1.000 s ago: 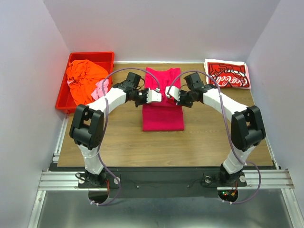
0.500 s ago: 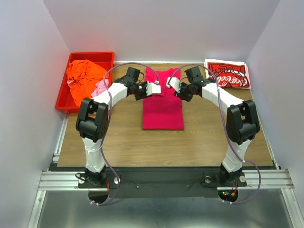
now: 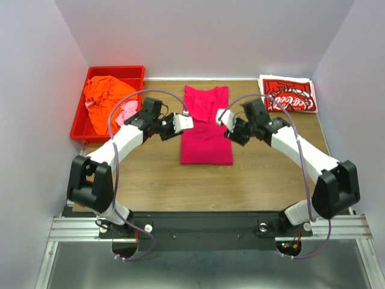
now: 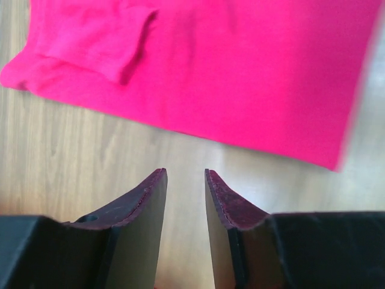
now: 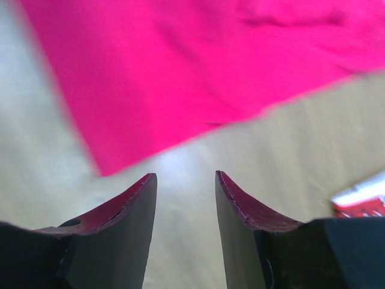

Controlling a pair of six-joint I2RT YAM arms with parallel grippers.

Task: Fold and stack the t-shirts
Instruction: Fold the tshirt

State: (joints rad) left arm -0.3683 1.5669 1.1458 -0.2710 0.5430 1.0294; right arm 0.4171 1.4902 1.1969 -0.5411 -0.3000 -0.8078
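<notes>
The magenta-pink t-shirt (image 3: 206,125) lies flat on the table's middle, sleeves folded in, as a long narrow strip; it also shows in the left wrist view (image 4: 228,72) and the right wrist view (image 5: 180,66). My left gripper (image 3: 185,121) hovers just left of it, open and empty, over bare wood (image 4: 185,174). My right gripper (image 3: 221,115) hovers just right of it, open and empty (image 5: 185,177). The folded red-and-white Coca-Cola t-shirt (image 3: 288,94) lies at the back right. The orange t-shirt (image 3: 106,101) and the light pink t-shirt (image 3: 127,112) lie crumpled in the bin.
A red plastic bin (image 3: 81,123) stands at the back left. The wooden table (image 3: 210,186) is ringed by pale walls on three sides, with a metal rail at the near edge.
Both grippers have let go of the magenta shirt and drawn back outward and toward the near side. The shirt's top part now lies spread flat toward the back.
</notes>
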